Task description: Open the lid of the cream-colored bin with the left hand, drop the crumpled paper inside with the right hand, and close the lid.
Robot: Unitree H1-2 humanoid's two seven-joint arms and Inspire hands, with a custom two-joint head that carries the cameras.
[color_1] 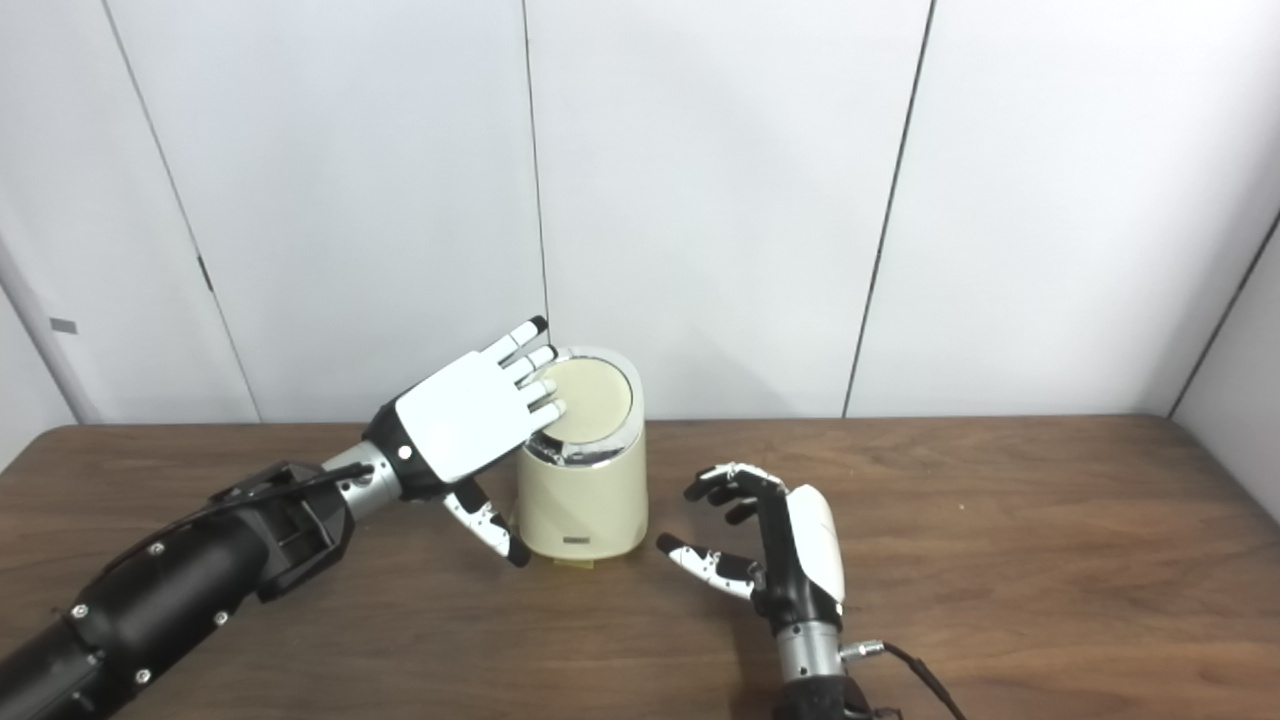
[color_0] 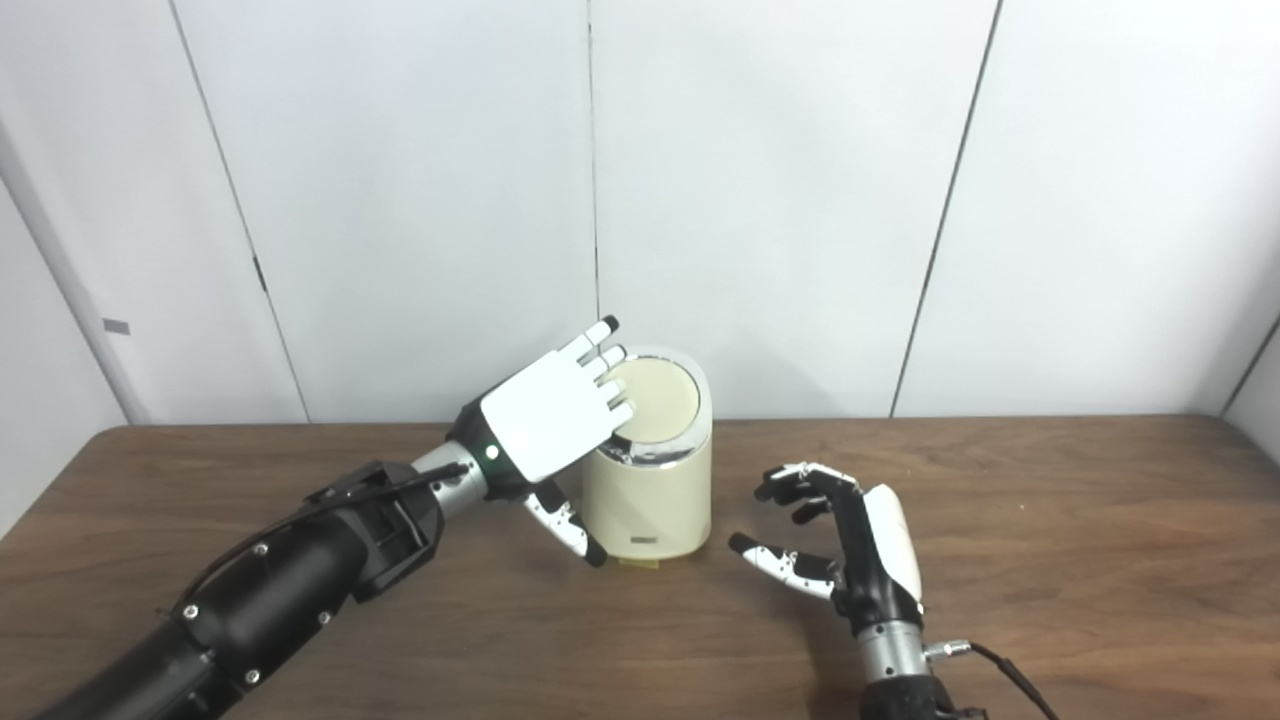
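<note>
The cream-colored bin [color_0: 655, 500] stands upright near the back middle of the wooden table [color_0: 1050, 520]. Its round lid [color_0: 660, 398], ringed in chrome, lies flat and shut. My left hand [color_0: 550, 410] is open, its fingertips [color_0: 615, 385] resting on the lid's left edge and its thumb hanging down beside the bin's left wall. To the right of the bin, apart from it, my right hand [color_0: 850, 545] is open with curled fingers and holds nothing. No crumpled paper shows in either view.
White wall panels [color_0: 780, 200] rise right behind the table's far edge. A black cable [color_0: 1010, 675] trails from the right wrist toward the front edge.
</note>
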